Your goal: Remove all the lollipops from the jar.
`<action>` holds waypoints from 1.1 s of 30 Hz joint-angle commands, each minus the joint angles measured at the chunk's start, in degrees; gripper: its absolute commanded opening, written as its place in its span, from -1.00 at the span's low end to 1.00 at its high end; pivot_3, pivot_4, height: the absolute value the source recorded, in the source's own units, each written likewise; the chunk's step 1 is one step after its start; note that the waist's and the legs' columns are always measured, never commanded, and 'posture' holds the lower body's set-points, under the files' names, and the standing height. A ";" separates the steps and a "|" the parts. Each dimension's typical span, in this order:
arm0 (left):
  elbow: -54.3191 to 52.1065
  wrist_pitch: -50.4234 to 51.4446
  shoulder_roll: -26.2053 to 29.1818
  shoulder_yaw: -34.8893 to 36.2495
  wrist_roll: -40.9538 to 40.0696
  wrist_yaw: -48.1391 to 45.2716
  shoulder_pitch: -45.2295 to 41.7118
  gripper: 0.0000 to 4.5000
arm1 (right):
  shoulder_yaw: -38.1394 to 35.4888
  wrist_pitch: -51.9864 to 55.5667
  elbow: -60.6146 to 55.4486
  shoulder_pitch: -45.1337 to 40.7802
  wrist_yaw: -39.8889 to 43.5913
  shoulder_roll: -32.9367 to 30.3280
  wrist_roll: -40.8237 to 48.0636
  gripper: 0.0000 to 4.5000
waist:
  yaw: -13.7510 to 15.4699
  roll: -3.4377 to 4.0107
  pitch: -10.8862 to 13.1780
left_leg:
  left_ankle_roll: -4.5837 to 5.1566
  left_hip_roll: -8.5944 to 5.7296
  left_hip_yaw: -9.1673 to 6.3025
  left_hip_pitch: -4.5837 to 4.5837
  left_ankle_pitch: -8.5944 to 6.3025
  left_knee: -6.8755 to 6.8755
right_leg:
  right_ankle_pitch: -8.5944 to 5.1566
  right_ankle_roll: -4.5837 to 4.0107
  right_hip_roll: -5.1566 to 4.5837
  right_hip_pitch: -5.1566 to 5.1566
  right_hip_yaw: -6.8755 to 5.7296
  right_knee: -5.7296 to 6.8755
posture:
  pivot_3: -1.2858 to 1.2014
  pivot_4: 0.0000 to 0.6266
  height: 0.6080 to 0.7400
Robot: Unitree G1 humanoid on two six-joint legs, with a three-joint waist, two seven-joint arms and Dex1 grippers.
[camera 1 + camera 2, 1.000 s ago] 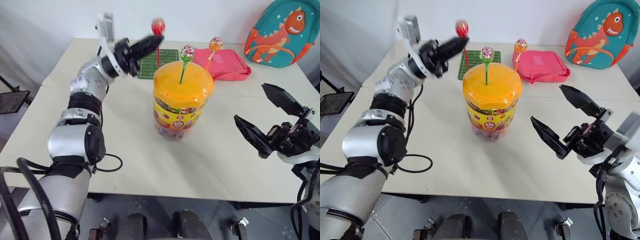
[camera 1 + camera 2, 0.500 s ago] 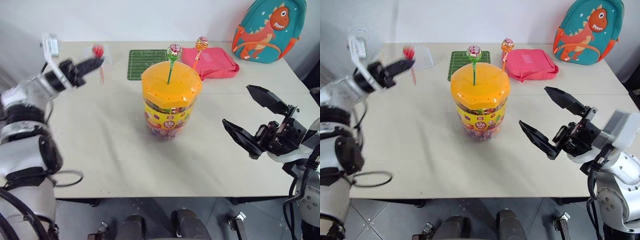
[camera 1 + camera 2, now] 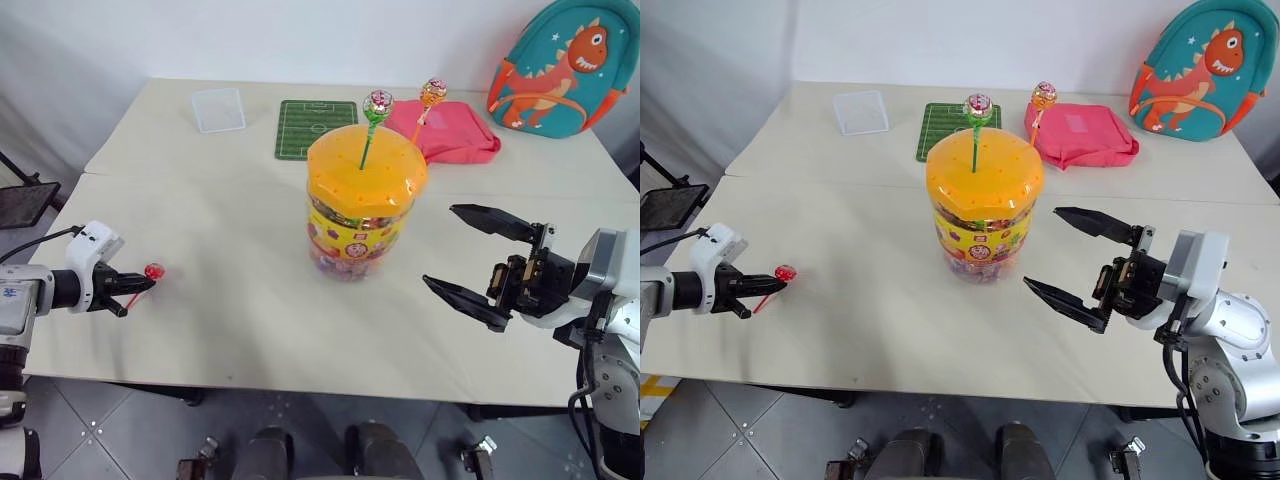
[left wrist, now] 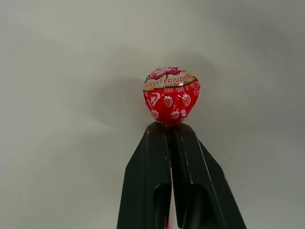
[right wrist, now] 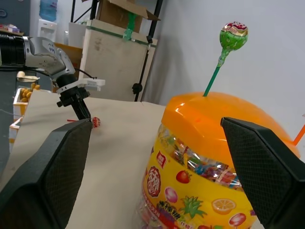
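Observation:
The jar (image 3: 365,200), a clear cylinder with an orange domed lid, stands mid-table. A green lollipop (image 3: 378,103) and an orange lollipop (image 3: 432,92) stick up from holes in its lid. My left gripper (image 3: 135,287) hovers low over the table's near-left corner, shut on the stick of the red lollipop (image 4: 170,95). The red head pokes out just past the fingertips (image 4: 157,138). My right gripper (image 3: 440,245) stands wide open to the right of the jar, one finger high and one low, apart from it.
A pink pouch (image 3: 450,128) and a teal dinosaur backpack (image 3: 560,65) lie at the back right. A green football-pitch mat (image 3: 315,128) and a clear flat tray (image 3: 218,108) sit behind the jar to the left. The table's front edge runs below both grippers.
My left arm has swung from high at the jar's left down and to the left, carrying the red lollipop to the table's near-left corner. The right gripper has stayed open and has barely moved.

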 commanded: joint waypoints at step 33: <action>0.73 -11.14 -27.85 -3.02 -26.33 -21.66 -42.50 -0.17 | -29.30 4.39 -8.26 16.22 -5.23 -3.47 9.89 1.00 | 0.00 -0.05 0.05 | 0.04 -0.08 -0.07 -0.24 0.04 0.19 | 0.04 0.05 0.16 0.05 -0.11 0.07 | 0.03 -0.52 1.00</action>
